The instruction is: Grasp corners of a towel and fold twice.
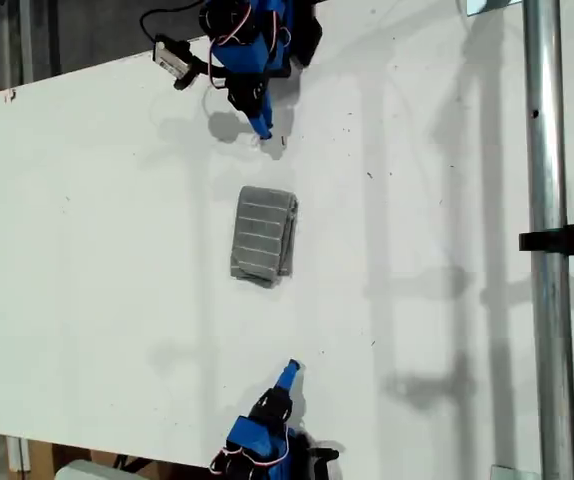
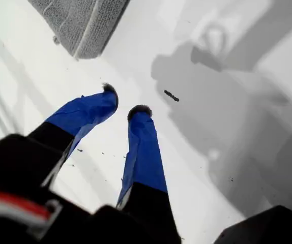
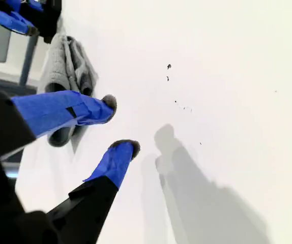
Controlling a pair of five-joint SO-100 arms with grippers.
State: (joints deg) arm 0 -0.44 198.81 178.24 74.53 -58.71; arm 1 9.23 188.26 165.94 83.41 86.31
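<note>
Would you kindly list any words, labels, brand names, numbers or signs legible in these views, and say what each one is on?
None: no text can be read in any view.
The towel shows only pale stripes, no label.
My first gripper and my second gripper carry plain blue tape, unmarked.
The table bears only small dark specks, not writing.

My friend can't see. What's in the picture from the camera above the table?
A grey striped towel, folded small, lies mid-table on a white table. Two blue robot arms sit apart from it, one at the exterior view's top, one at its bottom, holding nothing.
</note>
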